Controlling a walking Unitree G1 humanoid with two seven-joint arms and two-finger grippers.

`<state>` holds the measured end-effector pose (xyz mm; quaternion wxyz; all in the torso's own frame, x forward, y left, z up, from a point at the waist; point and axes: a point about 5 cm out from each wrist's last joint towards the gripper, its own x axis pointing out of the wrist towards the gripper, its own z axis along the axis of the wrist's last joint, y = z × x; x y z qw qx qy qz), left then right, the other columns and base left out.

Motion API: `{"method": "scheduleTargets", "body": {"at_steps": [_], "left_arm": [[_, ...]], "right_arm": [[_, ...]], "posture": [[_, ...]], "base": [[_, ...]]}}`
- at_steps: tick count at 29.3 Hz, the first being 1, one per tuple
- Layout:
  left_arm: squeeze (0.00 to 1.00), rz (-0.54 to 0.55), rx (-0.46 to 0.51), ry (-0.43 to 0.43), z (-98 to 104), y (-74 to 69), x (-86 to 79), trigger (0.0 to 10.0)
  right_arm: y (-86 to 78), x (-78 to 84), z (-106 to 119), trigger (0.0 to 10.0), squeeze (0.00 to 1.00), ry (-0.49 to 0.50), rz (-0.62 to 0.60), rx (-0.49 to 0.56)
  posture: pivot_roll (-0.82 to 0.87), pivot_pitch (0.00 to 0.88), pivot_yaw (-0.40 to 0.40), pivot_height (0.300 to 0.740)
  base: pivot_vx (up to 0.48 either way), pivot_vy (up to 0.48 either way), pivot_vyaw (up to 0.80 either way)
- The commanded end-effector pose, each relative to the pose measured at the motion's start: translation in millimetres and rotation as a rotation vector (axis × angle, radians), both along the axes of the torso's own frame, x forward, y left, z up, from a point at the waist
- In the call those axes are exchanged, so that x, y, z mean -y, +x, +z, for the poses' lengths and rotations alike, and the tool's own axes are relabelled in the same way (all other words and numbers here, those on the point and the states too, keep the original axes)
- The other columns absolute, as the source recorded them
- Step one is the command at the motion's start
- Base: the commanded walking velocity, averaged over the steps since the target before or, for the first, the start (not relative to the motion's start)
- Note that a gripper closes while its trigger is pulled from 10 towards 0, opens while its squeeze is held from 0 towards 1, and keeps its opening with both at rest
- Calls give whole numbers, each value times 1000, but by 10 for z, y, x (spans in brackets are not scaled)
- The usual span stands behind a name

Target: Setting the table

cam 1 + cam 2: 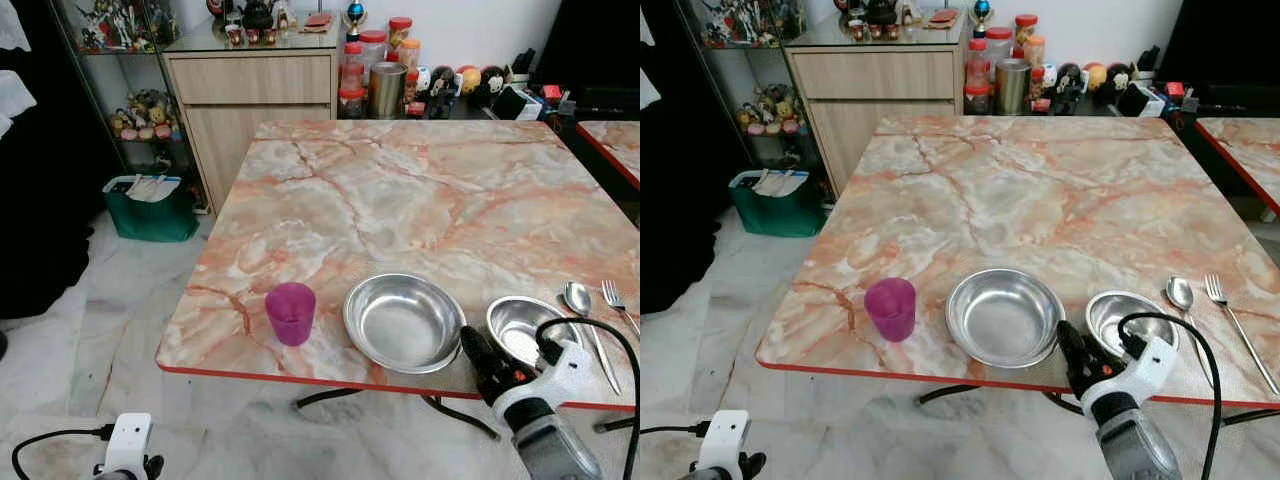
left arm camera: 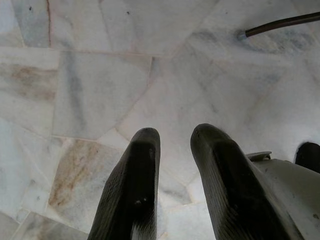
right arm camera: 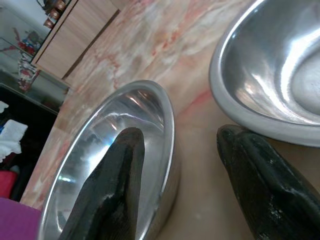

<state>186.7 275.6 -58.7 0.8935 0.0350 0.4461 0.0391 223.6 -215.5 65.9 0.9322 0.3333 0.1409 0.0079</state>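
Observation:
On the marble table (image 1: 400,200), near its front edge, stand a purple cup (image 1: 290,312), a large steel bowl (image 1: 403,322) and a small steel bowl (image 1: 522,328). A spoon (image 1: 580,300) and a fork (image 1: 615,298) lie to the right of the small bowl. My right gripper (image 1: 472,345) is at the front edge between the two bowls. In the right wrist view it (image 3: 181,134) is open: one finger reaches over the large bowl's (image 3: 115,150) rim, the other sits beside the small bowl (image 3: 280,65). My left gripper (image 2: 176,132) hangs open over the floor, holding nothing.
A wooden cabinet (image 1: 255,95) and several jars (image 1: 375,65) stand behind the table. A green bin (image 1: 150,205) sits on the floor at the left. A second marble table (image 1: 615,140) is at the right. A black table leg (image 2: 280,25) crosses the floor.

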Motion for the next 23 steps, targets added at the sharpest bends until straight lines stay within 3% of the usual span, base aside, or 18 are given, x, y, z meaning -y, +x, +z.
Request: {"method": "scheduleTargets", "body": {"at_steps": [1,16,23], "left_arm": [[0,2,-5,11,-4,-23,-21,10000],[0,2,-8,12,-3,-22,-24,10000],[0,2,-5,13,0,-16,-22,10000]], "right_arm": [[18,30,1,10000,0,7,-3,4],[11,-60,-16,10000,0,58,43,8],[108,-65,-39,10000,0,61,45,-1]], "posture": [[-24,0,13,736],[-12,0,16,736],[-10,0,17,736]], "base": [[0,0,0],[0,0,0],[0,0,0]]}}
